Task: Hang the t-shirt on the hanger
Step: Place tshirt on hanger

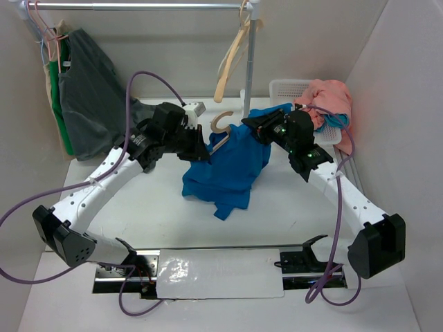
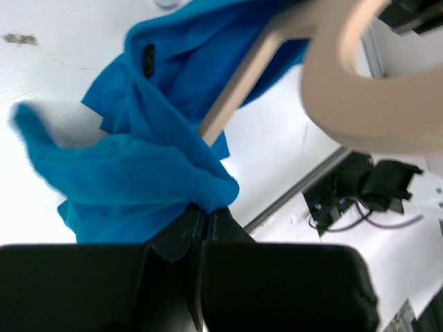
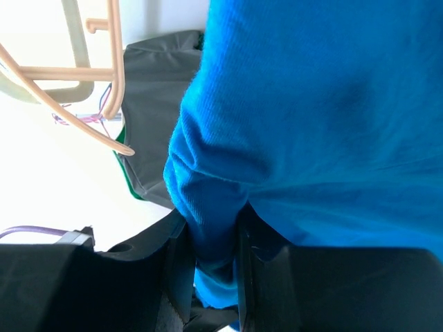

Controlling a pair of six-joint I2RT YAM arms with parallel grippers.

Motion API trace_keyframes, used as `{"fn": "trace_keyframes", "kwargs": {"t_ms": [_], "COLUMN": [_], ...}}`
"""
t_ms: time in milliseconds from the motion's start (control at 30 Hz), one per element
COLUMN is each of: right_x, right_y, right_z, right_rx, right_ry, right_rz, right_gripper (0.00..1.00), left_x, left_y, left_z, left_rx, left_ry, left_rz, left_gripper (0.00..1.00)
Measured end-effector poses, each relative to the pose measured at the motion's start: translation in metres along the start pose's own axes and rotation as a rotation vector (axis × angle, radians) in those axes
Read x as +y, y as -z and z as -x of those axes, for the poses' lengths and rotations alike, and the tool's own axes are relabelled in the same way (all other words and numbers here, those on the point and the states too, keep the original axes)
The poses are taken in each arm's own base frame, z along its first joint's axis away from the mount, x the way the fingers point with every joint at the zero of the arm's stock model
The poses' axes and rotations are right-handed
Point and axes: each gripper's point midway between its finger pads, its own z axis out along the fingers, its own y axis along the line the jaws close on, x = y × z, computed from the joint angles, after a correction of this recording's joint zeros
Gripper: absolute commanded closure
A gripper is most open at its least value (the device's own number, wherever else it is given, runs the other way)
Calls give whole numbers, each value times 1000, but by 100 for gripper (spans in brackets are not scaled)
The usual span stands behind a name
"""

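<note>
The royal-blue t-shirt [image 1: 228,169] hangs bunched between my two grippers above the table's middle, its lower part hanging free. The brownish-tan hanger [image 1: 220,124] shows its hook and one arm at the shirt's upper left, and the rest of it is hidden by cloth. In the left wrist view the hook [image 2: 360,90] is large and one arm [image 2: 239,90] runs into the shirt [image 2: 131,180]. My left gripper [image 1: 197,149] [image 2: 208,211] is shut on a ribbed edge of the shirt. My right gripper [image 1: 252,128] [image 3: 211,242] is shut on a fold of the shirt [image 3: 318,124].
A clothes rail [image 1: 138,6] spans the back, with its pole [image 1: 250,62] just behind the shirt. A cream hanger [image 1: 232,59] hangs there. A dark grey shirt [image 1: 90,97] and pink wire hangers [image 1: 41,28] hang back left. A white basket [image 1: 291,88] with pink cloth [image 1: 332,100] stands back right.
</note>
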Motion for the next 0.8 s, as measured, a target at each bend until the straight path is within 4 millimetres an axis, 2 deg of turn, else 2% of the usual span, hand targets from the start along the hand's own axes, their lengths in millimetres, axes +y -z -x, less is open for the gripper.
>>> {"fn": "trace_keyframes", "kwargs": {"t_ms": [100, 267, 333, 400, 500, 800], "right_x": [0, -1, -1, 1, 5, 11], "right_y": [0, 1, 1, 2, 2, 4], "right_z": [-1, -3, -5, -6, -8, -10], "right_rx": [6, 24, 33, 44, 57, 78], "right_ry": [-1, -9, -15, -23, -29, -39], "right_rz": [2, 6, 8, 14, 31, 55], "right_gripper": [100, 100, 100, 100, 100, 100], "left_x": [4, 12, 13, 13, 12, 17], "left_y": [-3, -5, -4, -2, 0, -5], "left_z": [0, 3, 4, 6, 10, 6], "left_rx": [-13, -57, -74, -93, -123, -126], "left_ry": [6, -1, -11, -19, -45, -98], "left_rz": [43, 92, 104, 112, 113, 116], "left_gripper": [74, 70, 62, 60, 48, 43]}}
